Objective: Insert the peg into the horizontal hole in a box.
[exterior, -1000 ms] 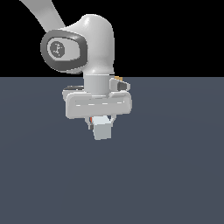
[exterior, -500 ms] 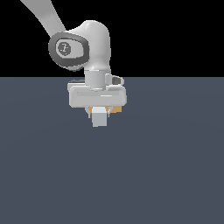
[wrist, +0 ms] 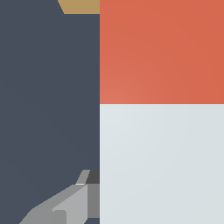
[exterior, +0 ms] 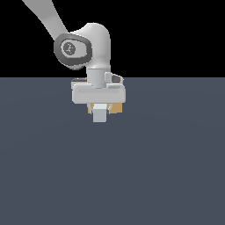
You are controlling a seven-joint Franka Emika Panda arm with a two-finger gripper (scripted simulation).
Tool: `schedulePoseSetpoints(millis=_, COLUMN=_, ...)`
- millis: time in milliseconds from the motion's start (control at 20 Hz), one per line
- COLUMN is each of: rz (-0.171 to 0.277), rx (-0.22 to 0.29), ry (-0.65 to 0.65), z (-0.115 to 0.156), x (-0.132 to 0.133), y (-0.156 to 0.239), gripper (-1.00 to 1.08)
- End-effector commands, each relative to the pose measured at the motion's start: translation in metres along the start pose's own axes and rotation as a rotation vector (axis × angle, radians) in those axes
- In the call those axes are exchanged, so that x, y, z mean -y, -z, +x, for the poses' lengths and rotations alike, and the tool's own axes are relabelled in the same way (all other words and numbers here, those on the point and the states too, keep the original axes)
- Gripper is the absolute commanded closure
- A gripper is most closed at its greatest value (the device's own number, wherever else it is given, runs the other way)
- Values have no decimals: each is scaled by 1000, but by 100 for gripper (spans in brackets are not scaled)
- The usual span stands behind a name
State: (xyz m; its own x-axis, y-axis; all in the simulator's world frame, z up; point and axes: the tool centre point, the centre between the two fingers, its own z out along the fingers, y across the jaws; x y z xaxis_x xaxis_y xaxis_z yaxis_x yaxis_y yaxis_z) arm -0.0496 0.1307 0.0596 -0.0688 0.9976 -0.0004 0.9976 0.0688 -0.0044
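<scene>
In the exterior view my gripper [exterior: 100, 110] hangs from the white arm and is shut on the peg [exterior: 100, 114], whose pale grey-white end faces the camera. The tan box [exterior: 116, 108] shows only as small slivers behind the gripper, on both sides of the peg; its hole is hidden. In the wrist view the peg [wrist: 162, 109] fills most of the picture, orange-red half and grey-white half. One grey finger [wrist: 65, 205] shows beside the peg's grey-white half. A corner of the tan box [wrist: 81, 6] shows beyond the orange-red end.
The dark grey-blue floor [exterior: 167, 167] spreads all around the gripper. The white arm [exterior: 83, 46] rises towards the exterior view's upper left. Nothing else shows.
The gripper has moved away from the camera with the peg, towards the tan box, which has come into view behind it. The grip on the peg is unchanged.
</scene>
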Motion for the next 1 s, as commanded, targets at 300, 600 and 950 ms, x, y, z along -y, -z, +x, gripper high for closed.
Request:
schedulePoseSetpoints(millis=300, rz=0, rx=0, ry=-7, z=2, x=-1, y=1, gripper=108)
schedulePoseSetpoints(millis=600, rz=-8, rx=-2, ry=-8, z=3, x=-5, y=5, gripper=108)
schedulePoseSetpoints(millis=950, rz=-4, rx=-1, ry=-8, z=17, x=-3, y=3, gripper=108)
